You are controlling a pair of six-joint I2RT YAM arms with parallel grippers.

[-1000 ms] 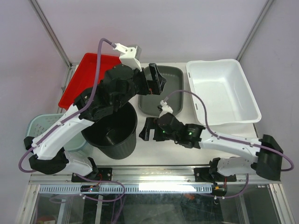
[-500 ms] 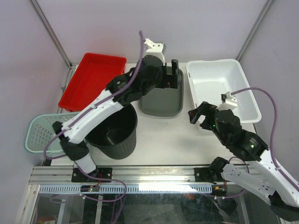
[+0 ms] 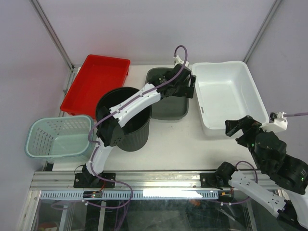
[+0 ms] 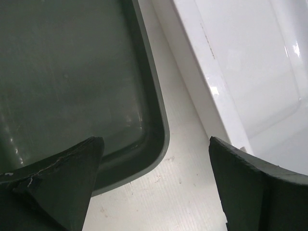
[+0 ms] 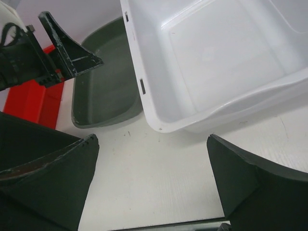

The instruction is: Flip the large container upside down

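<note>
— Since a second ago both your arms have swung somewhere new, what changed?

— My left arm (image 3: 144, 94) was folded over the round black plastic bucket (image 3: 139, 127) at the left. Now it stretches to the upper centre of the top view, its left jaws above the strip of desk (image 3: 183, 139) between the dark grey-green plastic tray (image 3: 166, 106) and the large white plastic tub (image 3: 226, 94). My right arm (image 3: 269, 149) has pulled back from the middle to the lower right, its right jaws near the tub's lower right corner. The bucket also sits a little further up and right than before.

— Holding anything?

— No. Both pairs of jaws stand wide with nothing between them.

— And the task?

— I take the tub for the large container. It lies open side up at the upper right, not yet touched. I judge I am lining up on two of its sides to tip it.

— The surroundings?

— A pale desk, also bearing a red plastic tray (image 3: 94, 84) and a mint plastic basket (image 3: 57, 137). Lilac-grey walls, metal frame posts, a metal rail along the bottom edge.
</note>
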